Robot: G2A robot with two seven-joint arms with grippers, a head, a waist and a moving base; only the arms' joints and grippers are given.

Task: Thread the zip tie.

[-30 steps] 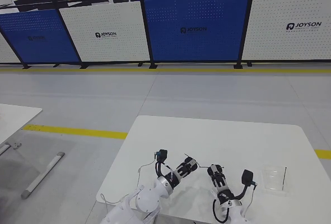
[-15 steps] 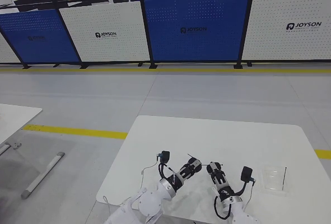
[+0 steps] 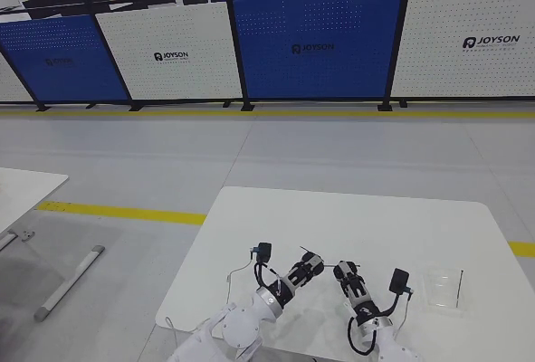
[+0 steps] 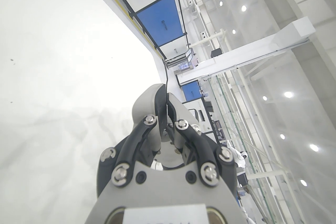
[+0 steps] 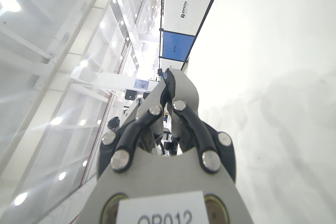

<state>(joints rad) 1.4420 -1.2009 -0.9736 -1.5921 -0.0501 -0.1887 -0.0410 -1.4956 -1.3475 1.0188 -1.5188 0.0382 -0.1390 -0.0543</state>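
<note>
The left gripper (image 4: 166, 95) is pinched tight on the tie (image 4: 166, 72), whose thin black tail sticks out past the fingertips. The grip sits near the end, likely so the tail is stiff enough to aim. The right gripper (image 5: 168, 79) is clamped too, on a black strip with a small square head (image 5: 160, 72) just beyond its tips, probably to leave the slot free. These look like the two ends of one tie, but I cannot tell for sure. Both grippers hang tip to tip, near each other but apart, above the tabletop (image 3: 358, 217) by the middle of its near edge. Threading seems not yet done.

Count: two grippers, one tie in hand, and one clear tray (image 3: 441, 291) near the right edge. One thin dark strip (image 3: 462, 282) lies at its side, perhaps a spare.
</note>
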